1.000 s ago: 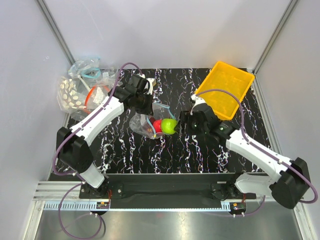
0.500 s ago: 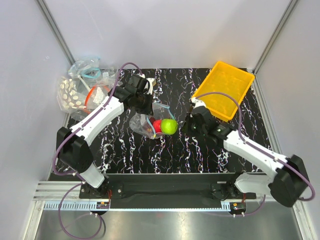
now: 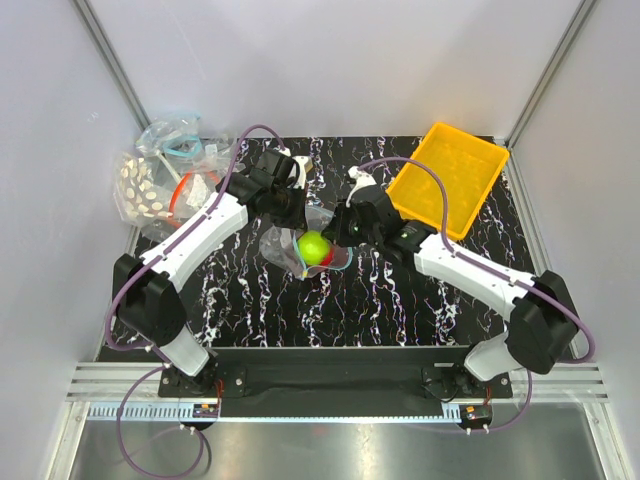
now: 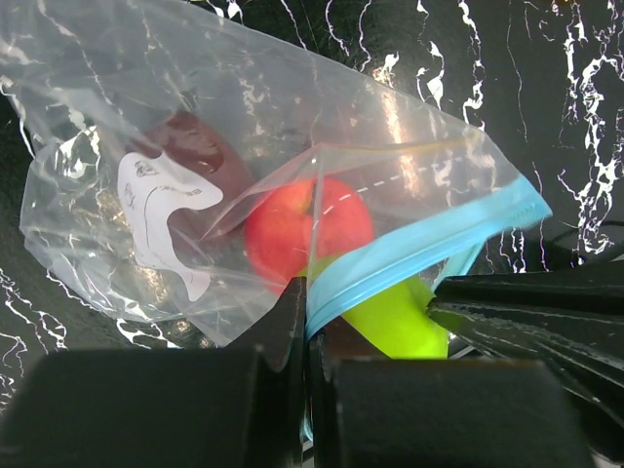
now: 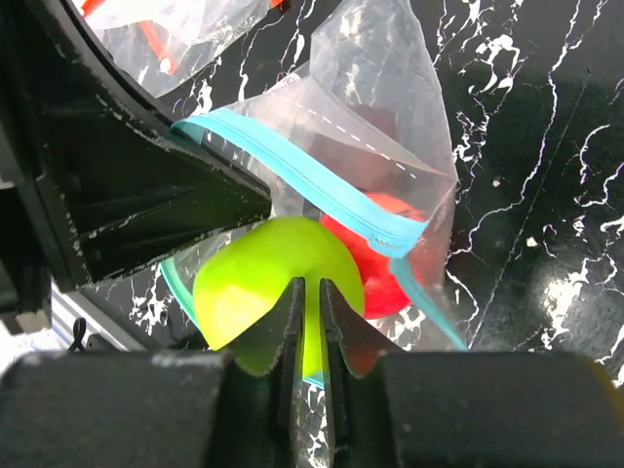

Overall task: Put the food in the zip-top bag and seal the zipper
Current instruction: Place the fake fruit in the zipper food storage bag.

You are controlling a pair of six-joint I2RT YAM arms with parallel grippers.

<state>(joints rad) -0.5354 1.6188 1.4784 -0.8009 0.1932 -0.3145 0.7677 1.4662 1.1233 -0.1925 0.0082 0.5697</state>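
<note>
A heap of other clear bags point(image 3: 158, 180) is lying well to the left of the yellow plastic tray point(image 3: 470, 160), at the far left edge of the black table with white marble streaks point(image 3: 400, 300).

The left gripper point(image 4: 305, 292) is reaching in between that heap and the tray. Its two fingers are squeezed tight together, and they are pinching the near lip of the clear crinkly plastic bag point(image 4: 146, 117) right on its teal-blue strip point(image 4: 429, 239). The bag is lying on the table to the left of the tray, with a bit of bare table in between. It is thin and shiny, with lots of wrinkles, and a white printed shape is showing on its side. Its mouth is hanging open, so the blue strip is making a loop.

The dark maroon round fruit point(image 4: 200, 156) is sitting deep inside the bag, at the end farthest from the tray. The bright red round fruit point(image 4: 302, 229) is sitting inside too, closer to the mouth. The lime green round fruit point(image 5: 263, 288) is sitting right in the mouth, with one blue lip over it and one under it. It is touching the red fruit.

The right gripper point(image 5: 310, 292) is coming in from the tray side. Its fingers are pulled almost together, with just a thin gap, and the tips are pressing on the green fruit.
</note>
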